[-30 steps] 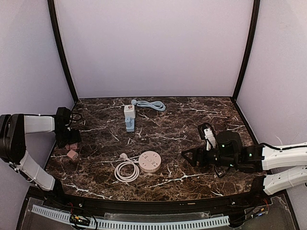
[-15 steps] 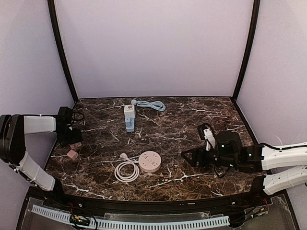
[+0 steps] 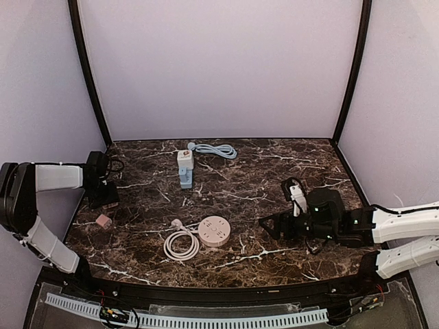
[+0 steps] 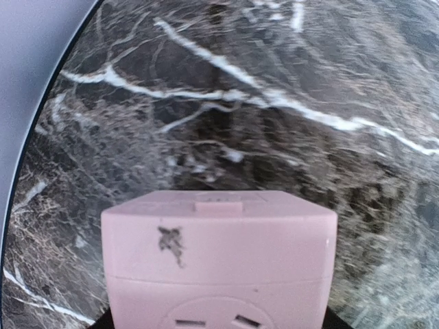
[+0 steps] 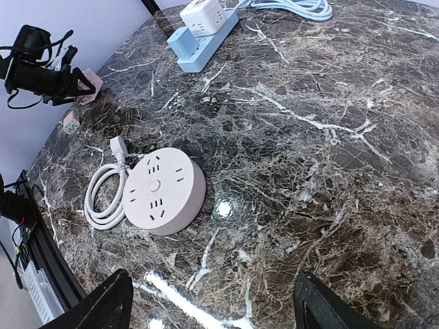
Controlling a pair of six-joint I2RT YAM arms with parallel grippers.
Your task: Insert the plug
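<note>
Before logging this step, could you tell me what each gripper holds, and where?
Left gripper: pink adapter between its jaws, grip point hidden. Right gripper: open, empty.

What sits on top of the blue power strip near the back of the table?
A white cube adapter sits on the far end of the blue power strip. The strip's face beneath it is covered, so whether it is plugged in cannot be seen.
</note>
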